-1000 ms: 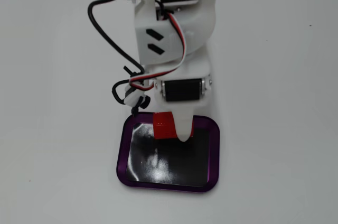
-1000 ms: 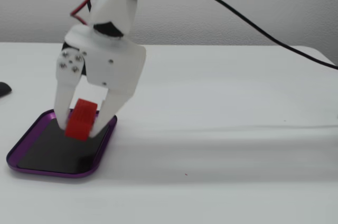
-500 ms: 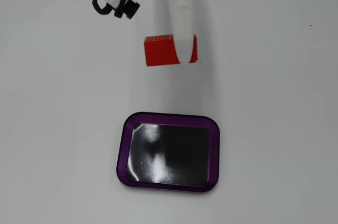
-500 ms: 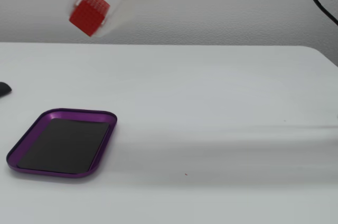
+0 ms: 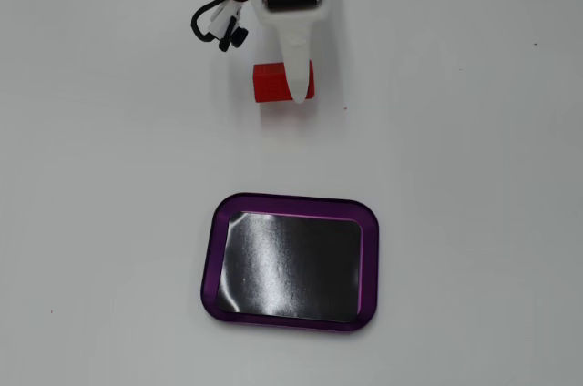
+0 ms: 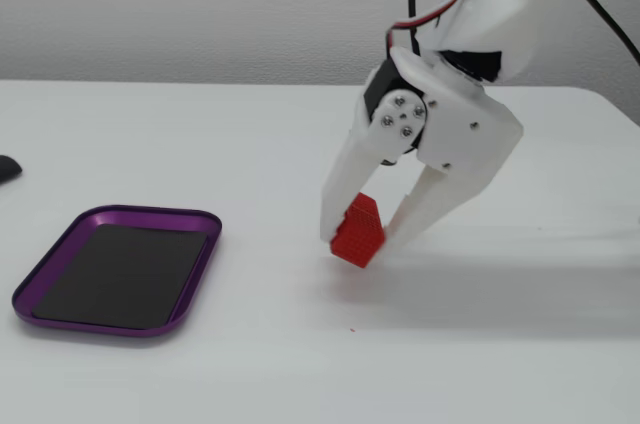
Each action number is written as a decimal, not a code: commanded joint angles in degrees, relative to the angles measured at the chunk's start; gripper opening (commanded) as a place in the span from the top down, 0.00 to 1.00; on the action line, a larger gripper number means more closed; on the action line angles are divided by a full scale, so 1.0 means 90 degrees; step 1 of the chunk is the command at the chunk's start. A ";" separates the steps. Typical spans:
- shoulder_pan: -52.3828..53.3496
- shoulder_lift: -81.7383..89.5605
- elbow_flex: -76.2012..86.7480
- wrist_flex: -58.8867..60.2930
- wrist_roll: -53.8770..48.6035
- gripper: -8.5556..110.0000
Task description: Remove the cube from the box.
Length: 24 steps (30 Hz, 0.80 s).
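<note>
The red cube (image 6: 357,231) is held just above the white desk (image 6: 200,144), well apart from the purple box (image 6: 190,279), which holds nothing. In a fixed view from the side, the hand (image 6: 360,240) straddles the cube with one finger (image 6: 345,194) on each side, closed on it; the cube looks tilted, one edge near the desk. From above, the cube (image 5: 271,83) lies beyond the box (image 5: 214,259), partly covered by a white finger (image 5: 296,67) of the hand (image 5: 297,95).
</note>
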State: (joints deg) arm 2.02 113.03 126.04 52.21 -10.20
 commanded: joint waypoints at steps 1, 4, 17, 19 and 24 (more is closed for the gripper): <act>-0.0029 0.0332 0.0449 -0.0420 -0.0049 0.93; -0.0020 0.0312 0.0605 -0.0693 -0.0049 0.93; -0.0029 0.0322 0.0781 -0.0723 -0.0049 0.93; -0.0029 0.0381 0.0752 -0.0693 -0.0049 0.93; -0.0098 0.0400 0.0713 -0.0615 -0.0039 0.90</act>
State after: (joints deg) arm 1.49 114.61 133.33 46.14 -10.20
